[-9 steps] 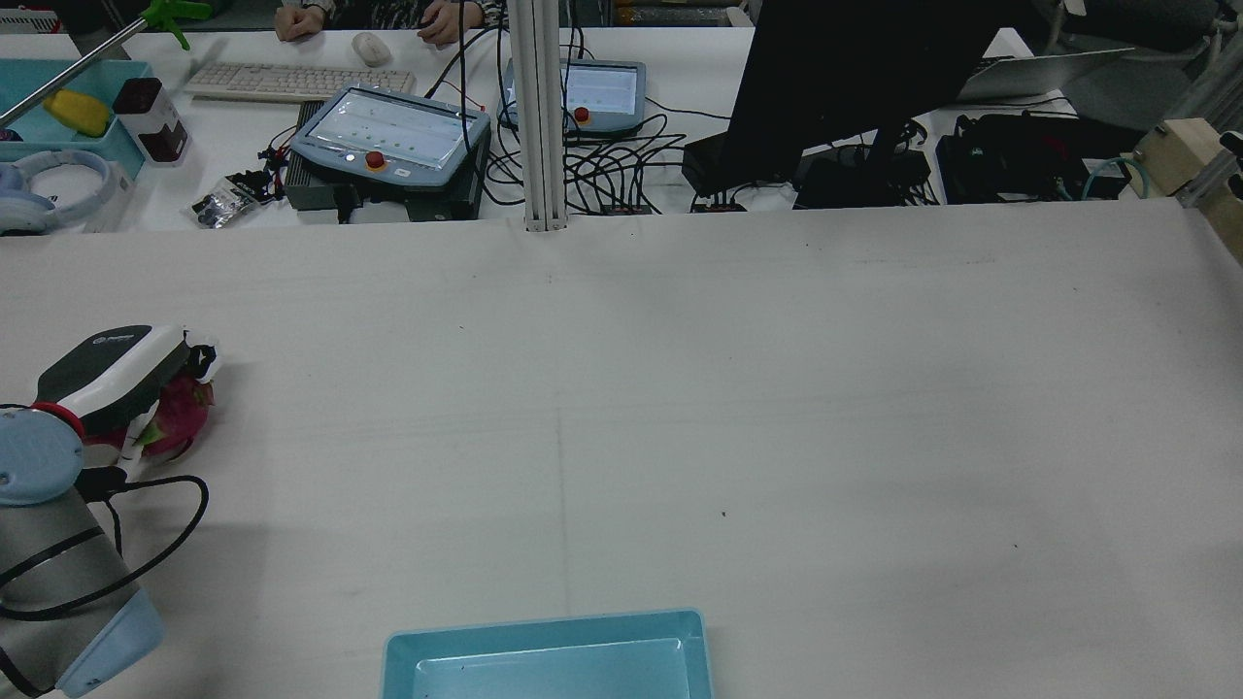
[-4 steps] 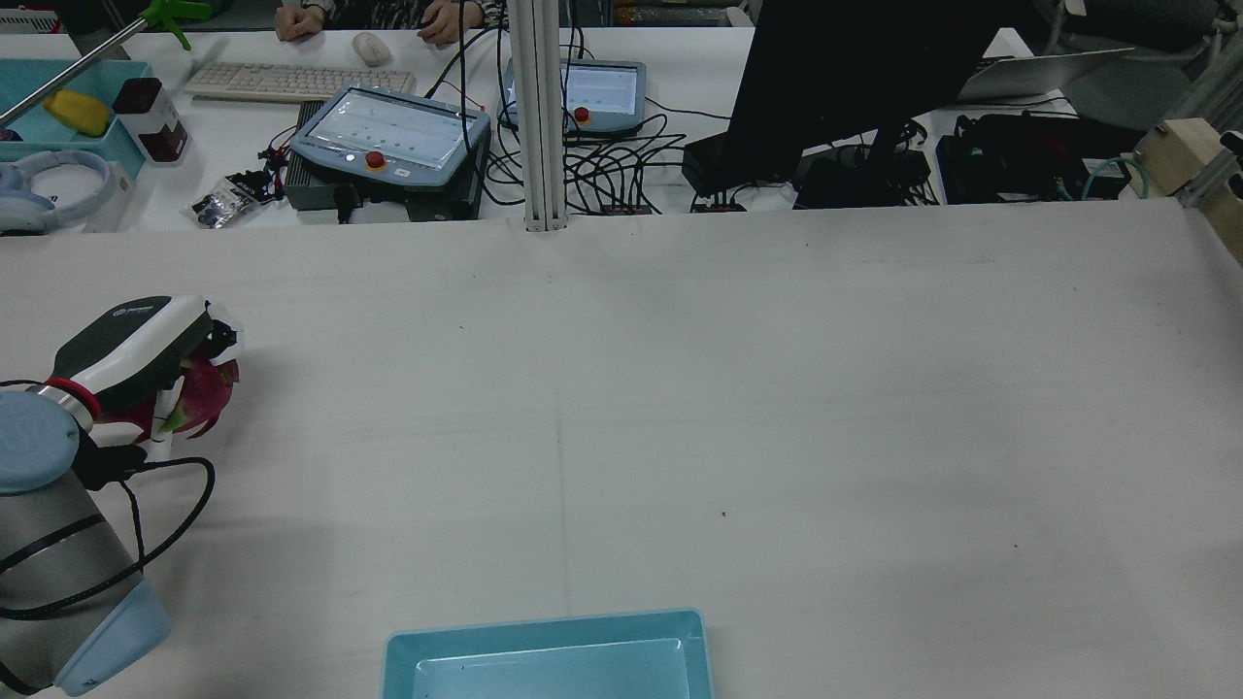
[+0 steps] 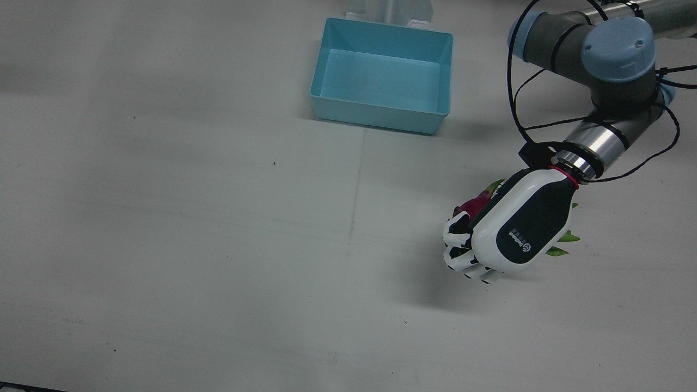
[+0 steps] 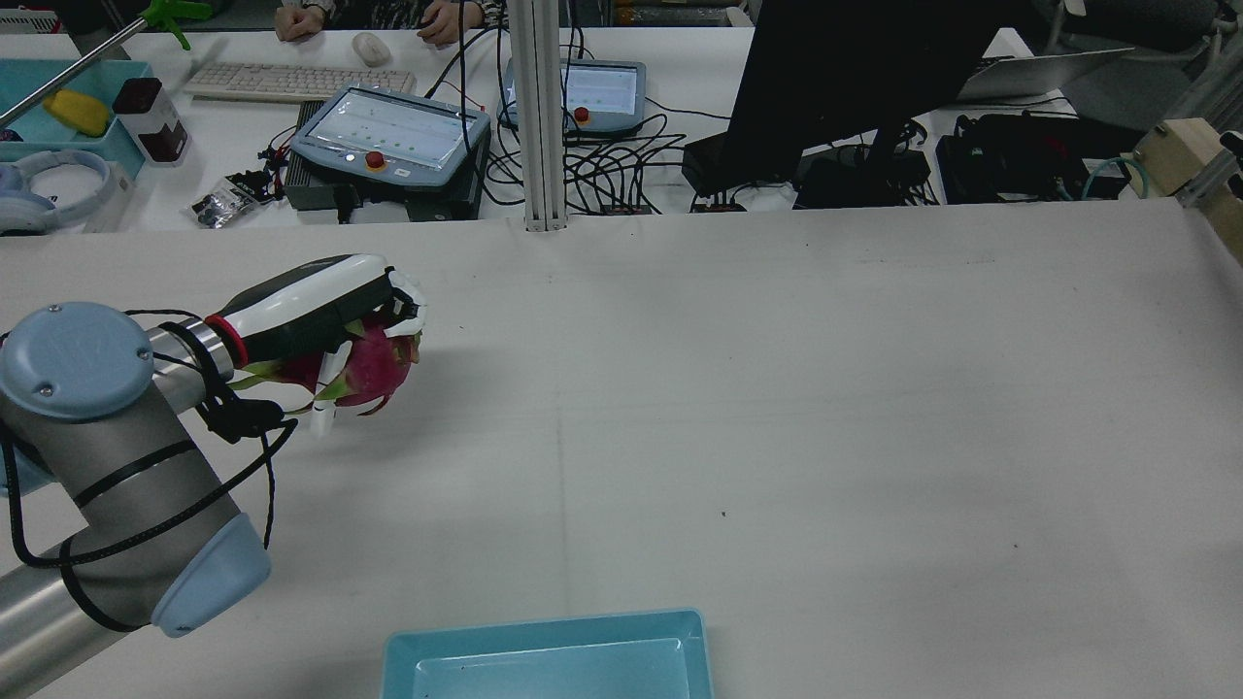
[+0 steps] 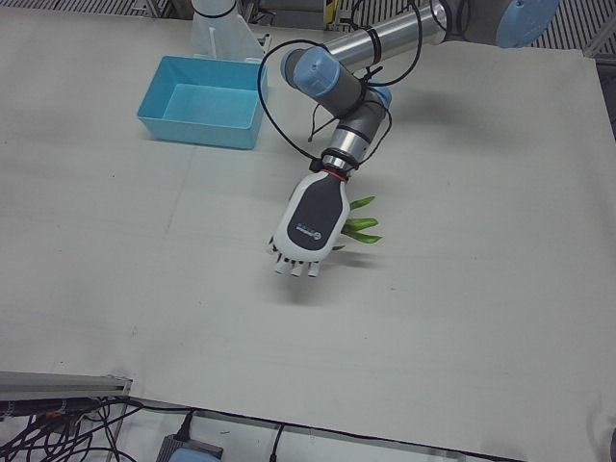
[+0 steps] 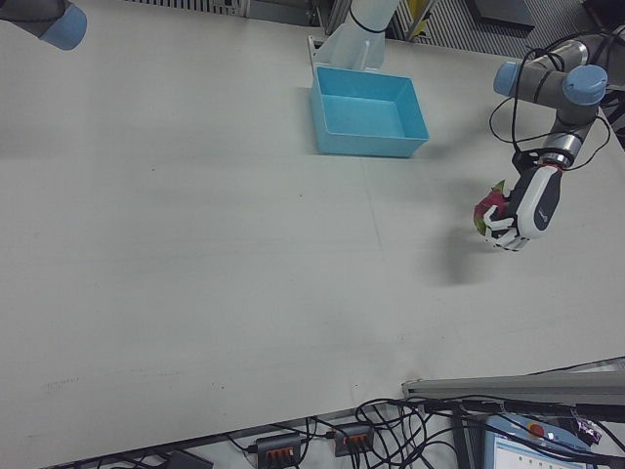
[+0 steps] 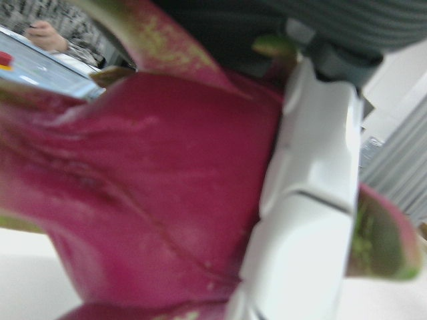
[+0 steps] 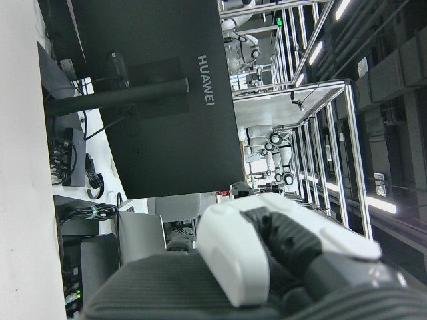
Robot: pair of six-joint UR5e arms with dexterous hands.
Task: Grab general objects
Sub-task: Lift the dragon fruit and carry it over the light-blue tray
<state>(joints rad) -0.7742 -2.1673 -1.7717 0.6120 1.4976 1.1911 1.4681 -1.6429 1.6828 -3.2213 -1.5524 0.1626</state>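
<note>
A magenta dragon fruit (image 4: 377, 367) with green scales is held in my left hand (image 4: 311, 301), above the white table on its left side in the rear view. The fingers wrap over the fruit's top and far side. In the front view the hand (image 3: 514, 228) covers most of the fruit (image 3: 475, 204); only its red edge and green tips show. The left hand view is filled by the fruit (image 7: 133, 200) with a white finger (image 7: 313, 220) across it. Part of my right hand (image 8: 267, 260) shows only in its own view; its finger pose is unclear.
A light blue bin (image 3: 381, 117) stands near the robot's side at the table's middle, also in the rear view (image 4: 544, 626). Behind the table's far edge are a monitor (image 4: 825, 87), teach pendants (image 4: 388, 131) and cables. A post (image 4: 539, 116) stands at the far edge.
My left hand has risen and moved right, toward the table's middle, carrying the dragon fruit. More of the left arm has come into the rear view.
</note>
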